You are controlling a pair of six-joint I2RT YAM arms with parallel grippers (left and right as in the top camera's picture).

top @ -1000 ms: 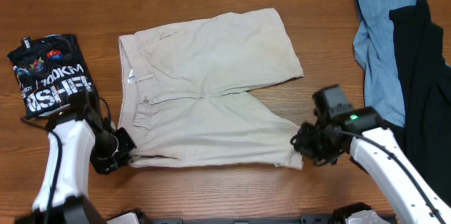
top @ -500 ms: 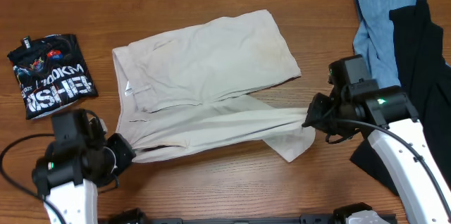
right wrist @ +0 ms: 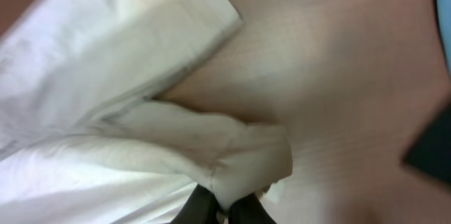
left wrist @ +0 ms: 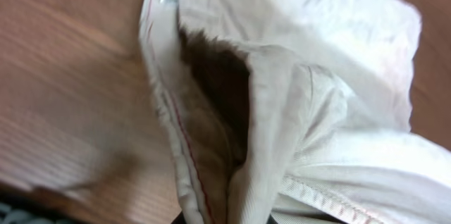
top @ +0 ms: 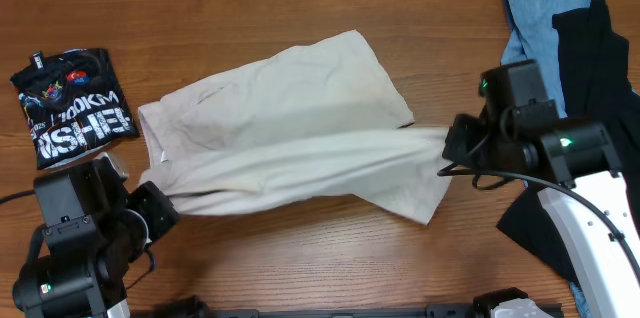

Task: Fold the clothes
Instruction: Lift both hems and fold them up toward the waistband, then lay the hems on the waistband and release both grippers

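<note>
One brown wooden table (top: 300,258) is bearing pale cream cotton shorts (top: 290,128), which are stretching between two pincers.
The shorts are lying mid-table, their near edge lifting off the wood. A black garment (top: 600,108) and a light blue garment (top: 535,48) are sitting heaped at the right edge, a folded black printed shirt (top: 72,108) at the left. The left gripper (top: 165,203) is clamping the waistband end, the right gripper (top: 450,148) a leg hem.

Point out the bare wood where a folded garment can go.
Bare wood table behind the cream cotton shorts, between the folded black printed T-shirt and the light blue garment; also the front strip below the shorts. Crowded at right around the plain black garment.
</note>
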